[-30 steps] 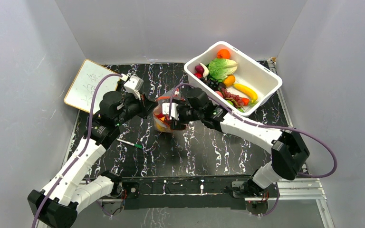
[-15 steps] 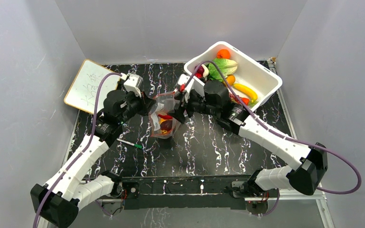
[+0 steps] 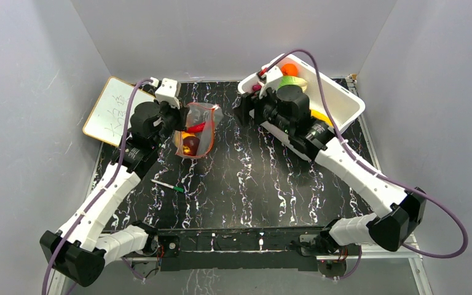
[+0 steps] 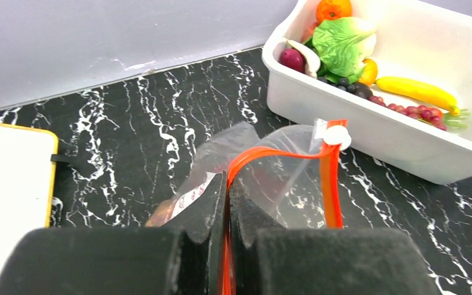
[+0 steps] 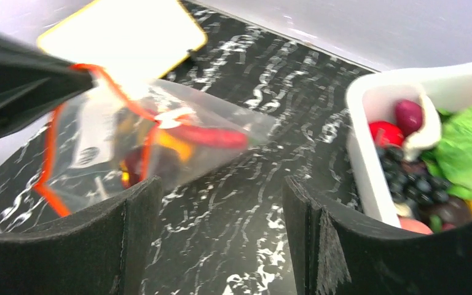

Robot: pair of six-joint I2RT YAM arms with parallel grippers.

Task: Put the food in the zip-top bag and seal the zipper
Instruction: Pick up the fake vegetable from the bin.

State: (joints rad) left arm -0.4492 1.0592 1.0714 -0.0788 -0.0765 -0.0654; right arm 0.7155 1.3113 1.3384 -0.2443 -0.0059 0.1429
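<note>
Zip-top bag (image 3: pixel 196 126), just the one, is hanging left of centre in the top view; I'm counting from the left edge. One whiteboard (image 3: pixel 114 110) is lying at upper left, its faint scribbles too pale for reading. One green-and-white pen (image 3: pixel 168 185) is lying below it on the black marbled table (image 3: pixel 252 184).

My left claw (image 4: pixel 227 196) is pinching fully closed on the bag's one red-orange zipper (image 4: pixel 283 153), and the mouth is gaping open. Inside I'm making out three pieces of food (image 3: pixel 190 144): one red, one dark red, one yellow. A white label (image 4: pixel 190 195) on the bag is showing nothing legible.

My right claw (image 5: pixel 218 190) is hovering with its jaws wide apart, gripping nothing, between bag and tub. One white tub (image 3: pixel 344 98) is sitting at upper right, carrying one orange fruit (image 4: pixel 334 9), one green leafy head (image 4: pixel 344 40), one yellow banana (image 4: pixel 415 91) and smaller pieces I'm not managing to count.
</note>
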